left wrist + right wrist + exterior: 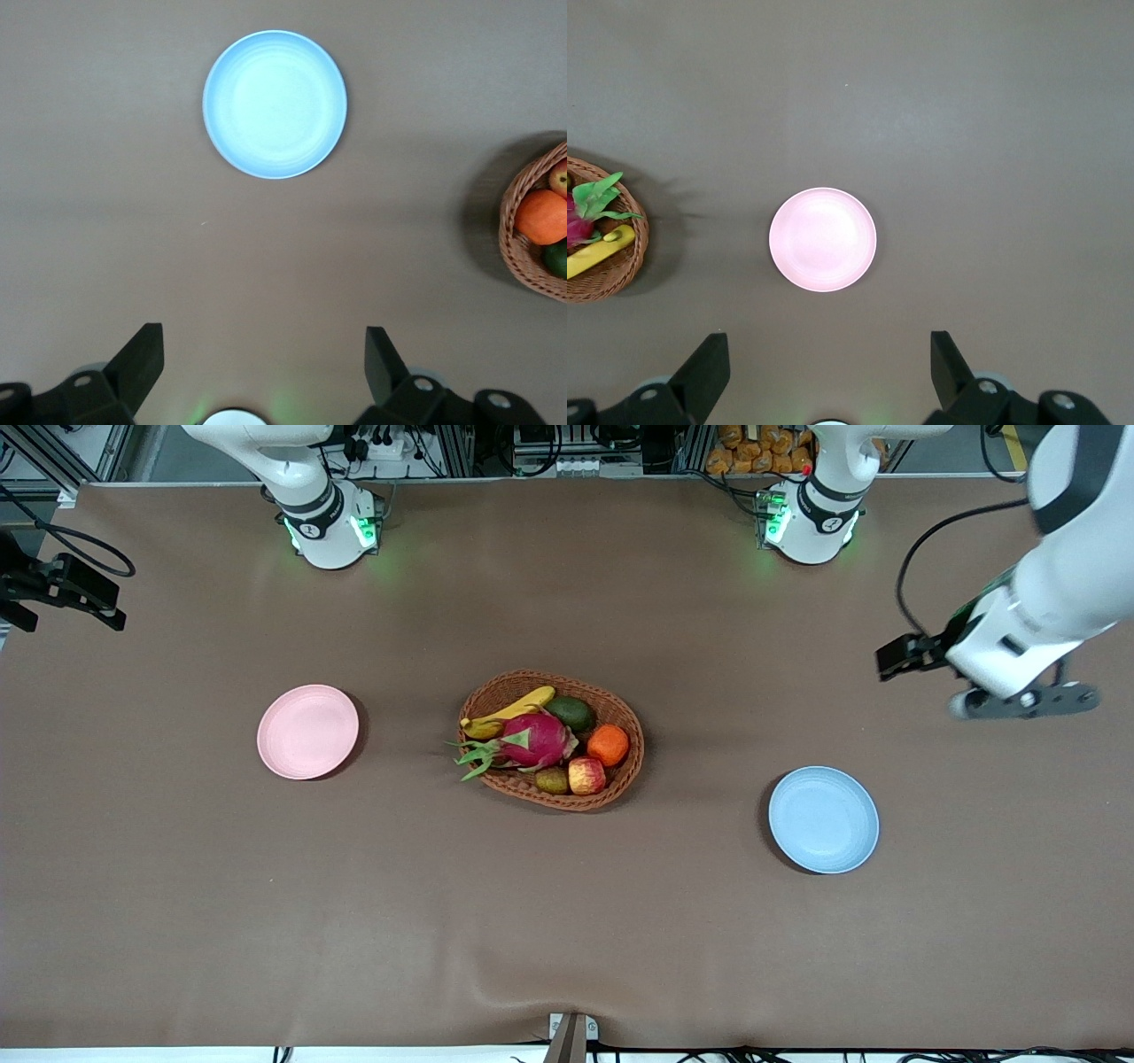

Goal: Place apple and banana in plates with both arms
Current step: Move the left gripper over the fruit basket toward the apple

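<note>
Nearest the front camera lay the blue plate, bare, toward the left arm's end of the counter; our left gripper hung above the counter beside it, fingers spread wide apart and holding nothing, with the basket well off from them. Farther in, the wicker basket sat mid-counter, and in it the apple lay at the rim nearest the camera, between a kiwi and an orange. We judged the apple firm, light and smooth-skinned, best pinched across its widest part from above, though its neighbours crowd the fingers' way. The banana lay along the basket's farther edge, touching a dragon fruit with an avocado beside it; we judged it soft enough to bruise, so we would take it across the middle, fingers straddling its curve. The pink plate lay bare toward the right arm's end. Our right gripper hovered over that plate, fingers likewise wide apart and empty, the banana well away from them.
</note>
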Robot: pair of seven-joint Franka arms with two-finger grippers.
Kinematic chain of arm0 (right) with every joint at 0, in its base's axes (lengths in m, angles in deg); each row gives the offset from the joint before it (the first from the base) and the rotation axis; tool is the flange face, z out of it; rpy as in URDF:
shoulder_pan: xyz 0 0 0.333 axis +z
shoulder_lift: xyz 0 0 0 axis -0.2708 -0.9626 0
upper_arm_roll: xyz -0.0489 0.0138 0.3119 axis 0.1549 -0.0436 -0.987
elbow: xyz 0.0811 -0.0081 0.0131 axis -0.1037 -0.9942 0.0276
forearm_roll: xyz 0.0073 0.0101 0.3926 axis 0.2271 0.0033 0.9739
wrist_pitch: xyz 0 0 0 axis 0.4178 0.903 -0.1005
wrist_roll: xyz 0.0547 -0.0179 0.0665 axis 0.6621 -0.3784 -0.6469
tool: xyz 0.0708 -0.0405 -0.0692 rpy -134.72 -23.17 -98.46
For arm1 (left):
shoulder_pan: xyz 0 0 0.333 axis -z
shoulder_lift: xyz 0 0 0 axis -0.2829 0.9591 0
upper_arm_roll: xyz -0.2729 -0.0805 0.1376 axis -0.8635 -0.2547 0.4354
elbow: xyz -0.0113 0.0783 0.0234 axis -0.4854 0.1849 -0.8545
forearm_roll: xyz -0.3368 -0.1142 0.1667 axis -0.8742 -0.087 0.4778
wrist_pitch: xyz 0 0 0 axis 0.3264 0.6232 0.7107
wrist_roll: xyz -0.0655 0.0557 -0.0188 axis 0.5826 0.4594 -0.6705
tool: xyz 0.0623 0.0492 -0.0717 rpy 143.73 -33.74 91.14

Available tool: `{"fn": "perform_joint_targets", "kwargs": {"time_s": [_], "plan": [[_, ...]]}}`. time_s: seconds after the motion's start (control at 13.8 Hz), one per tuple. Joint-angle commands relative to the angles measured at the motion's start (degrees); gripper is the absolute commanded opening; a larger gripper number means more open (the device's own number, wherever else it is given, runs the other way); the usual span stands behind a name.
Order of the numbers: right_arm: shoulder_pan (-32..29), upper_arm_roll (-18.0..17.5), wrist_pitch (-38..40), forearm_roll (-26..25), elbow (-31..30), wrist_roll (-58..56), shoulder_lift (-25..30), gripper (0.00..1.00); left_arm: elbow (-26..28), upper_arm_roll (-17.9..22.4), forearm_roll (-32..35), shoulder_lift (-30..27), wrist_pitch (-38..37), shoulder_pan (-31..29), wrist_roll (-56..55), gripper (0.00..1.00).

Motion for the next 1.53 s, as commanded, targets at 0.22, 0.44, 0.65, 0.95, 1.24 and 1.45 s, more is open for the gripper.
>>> {"fn": "perform_joint_targets", "kwargs": {"time_s": [0.22,0.44,0.65,0.95,1.24,1.45], "plan": [[-0.8,-0.3,0.7,1.0,1.1,0.6,-0.6,1.0,-0.7,-6.1,-0.3,6.4,6.9,0.5,-7.6,1.0],[-0.9,-0.3,0.7,1.0,1.0,0.6,-0.5,1.0,-1.0,-7.7,-0.1,9.9,11.4,2.4,-11.2,1.0],[-0.9,-0.4,1.0,1.0,1.0,0.5,-0.6,1.0,-2.0,-7.7,0.1,14.6,15.0,6.9,-16.4,1.0],[-0.8,-0.3,1.0,1.1,1.1,0.5,-0.5,1.0,-4.0,-7.6,0.2,19.7,21.2,11.8,-23.4,1.0],[-0.8,-0.3,1.1,1.1,1.0,0.6,-0.5,1.0,-7.5,-7.0,0.4,26.5,27.3,16.3,-29.9,1.0],[-0.8,-0.3,1.1,1.1,1.0,0.6,-0.5,1.0,-7.6,-6.6,0.3,29.5,32.4,18.8,-33.6,1.0]]}}
